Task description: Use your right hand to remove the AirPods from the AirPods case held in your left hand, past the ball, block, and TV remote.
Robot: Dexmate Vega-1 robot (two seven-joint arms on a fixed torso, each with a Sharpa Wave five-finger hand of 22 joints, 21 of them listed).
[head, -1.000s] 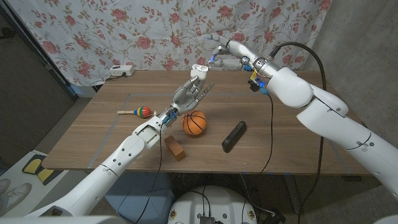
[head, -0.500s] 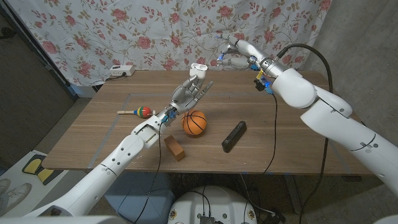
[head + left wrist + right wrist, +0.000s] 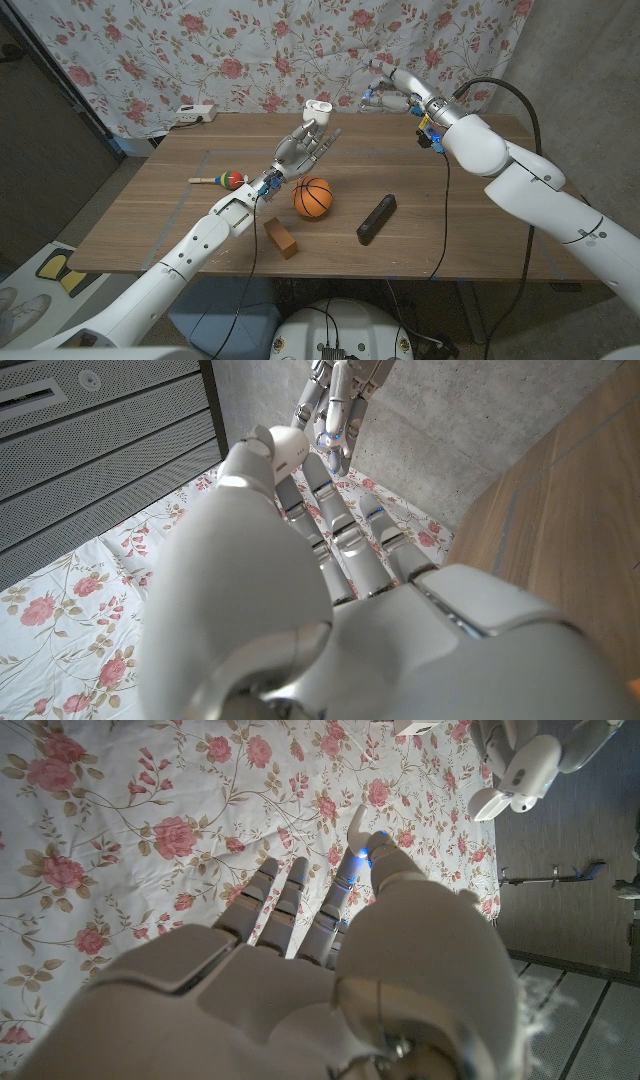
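Nearest edge of bench [image 3: 150, 230]: wooden block [image 3: 281, 238] lies just by left forearm, close to front edge. Black TV remote [image 3: 376, 218] lies to robot's right of it, angled, well apart from block. Orange ball [image 3: 312, 197] sits betw. the two & a bit further back, just beside left wrist.

Left side of bench: small toy w/ wooden handle + red/green head [image 3: 222, 180], apart from everything else.

Left hand [image 3: 303, 148] raised above bench behind ball, fingers pointing up & away, clamped on white AirPods case [image 3: 317, 108] at fingertips; case lid open. In left wrist view the case [image 3: 283, 452] sits pinched at top of hand [image 3: 300, 590], other fingers extended alongside.

Right hand [image 3: 392, 88] further back & to the right, up in the air over far edge of bench, well apart from case. Fingers curled partly in; thumb and a finger tip meet on a small white AirPod [image 3: 357, 824], seen in right wrist view against the floral cloth, blue light at fingertip beside it. In that view left hand w/ case [image 3: 505, 788] also shows, apart from right hand [image 3: 300, 980].

Far back: white power strip [image 3: 193, 114] on bench's rear left corner, floral curtain [image 3: 200, 50] behind.
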